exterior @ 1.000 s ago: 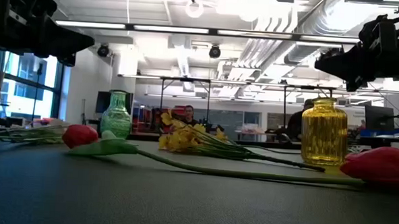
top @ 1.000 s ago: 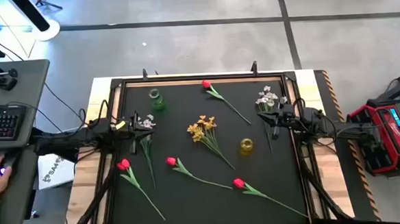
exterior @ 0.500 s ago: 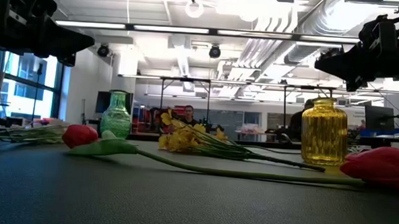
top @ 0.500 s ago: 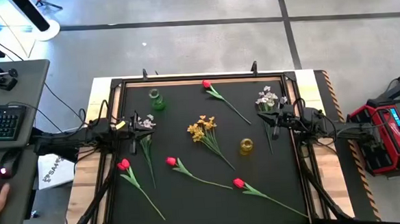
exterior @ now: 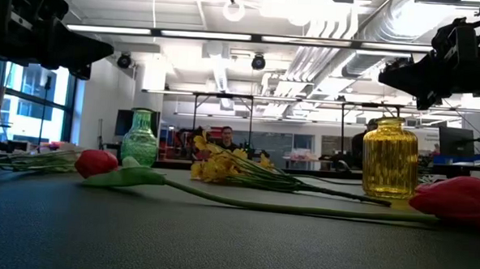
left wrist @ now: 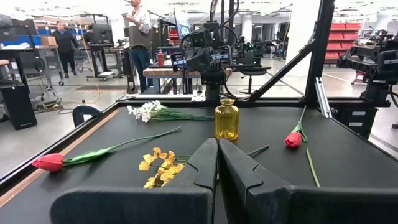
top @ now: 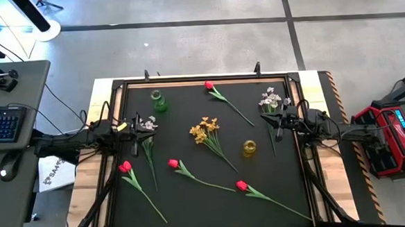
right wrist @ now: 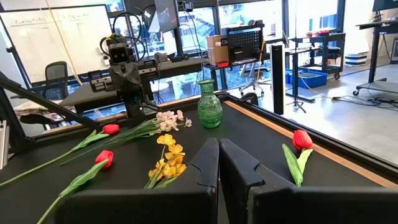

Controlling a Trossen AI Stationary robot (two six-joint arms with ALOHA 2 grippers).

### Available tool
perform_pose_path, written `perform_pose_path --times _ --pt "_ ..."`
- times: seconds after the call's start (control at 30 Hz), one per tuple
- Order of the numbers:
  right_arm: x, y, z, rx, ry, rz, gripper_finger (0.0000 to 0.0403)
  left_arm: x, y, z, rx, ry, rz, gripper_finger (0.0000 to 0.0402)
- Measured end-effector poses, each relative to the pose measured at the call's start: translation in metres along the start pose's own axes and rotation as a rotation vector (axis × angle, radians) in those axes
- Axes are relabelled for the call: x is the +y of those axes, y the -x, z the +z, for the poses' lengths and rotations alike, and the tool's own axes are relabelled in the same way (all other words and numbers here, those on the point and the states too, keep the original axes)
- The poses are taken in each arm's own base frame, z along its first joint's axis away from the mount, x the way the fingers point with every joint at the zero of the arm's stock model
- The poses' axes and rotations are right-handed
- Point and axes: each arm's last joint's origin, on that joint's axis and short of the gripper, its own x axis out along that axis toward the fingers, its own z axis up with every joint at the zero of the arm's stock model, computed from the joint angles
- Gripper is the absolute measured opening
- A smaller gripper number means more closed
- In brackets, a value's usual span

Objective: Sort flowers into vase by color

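Nothing on the table had shifted; only the person's hand at the desk edge had gone. Both arms hung shut and empty. The left gripper (top: pixel 135 126) sat right beside a white-pink bunch (top: pixel 147 123), its stems running toward the near edge. The right gripper (top: pixel 278 121) hovered beside the other white bunch (top: pixel 270 98).

Two slim, matte black robot arms with black cables trailing along them. Each end effector, left (top: pixel 139 126) and right (top: pixel 276 121), has two dark, angular, wedge-shaped fingers (left wrist: pixel 202 163).
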Motion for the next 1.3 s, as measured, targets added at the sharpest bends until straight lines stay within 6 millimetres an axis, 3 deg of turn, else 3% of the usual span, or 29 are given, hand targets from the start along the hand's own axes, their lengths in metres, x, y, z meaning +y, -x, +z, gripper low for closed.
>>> perform_pose_path --times 0.57,0.8,1.3 --pt "-0.0001 0.0 -0.0001 0.0 0.004 -0.005 0.0 0.0 0.0 -0.0001 0.0 0.0 0.0 0.0003" --pt "-0.0009 0.0004 0.0083 -0.102 -0.455 -0.034 0.0 0.0 0.0 -0.0001 0.0 0.0 0.0 0.0003" --pt "0.0019 0.001 0.0087 -0.113 -0.416 -0.085 0.0 0.0 0.0 0.0 0.0 0.0 0.0 0.0003"
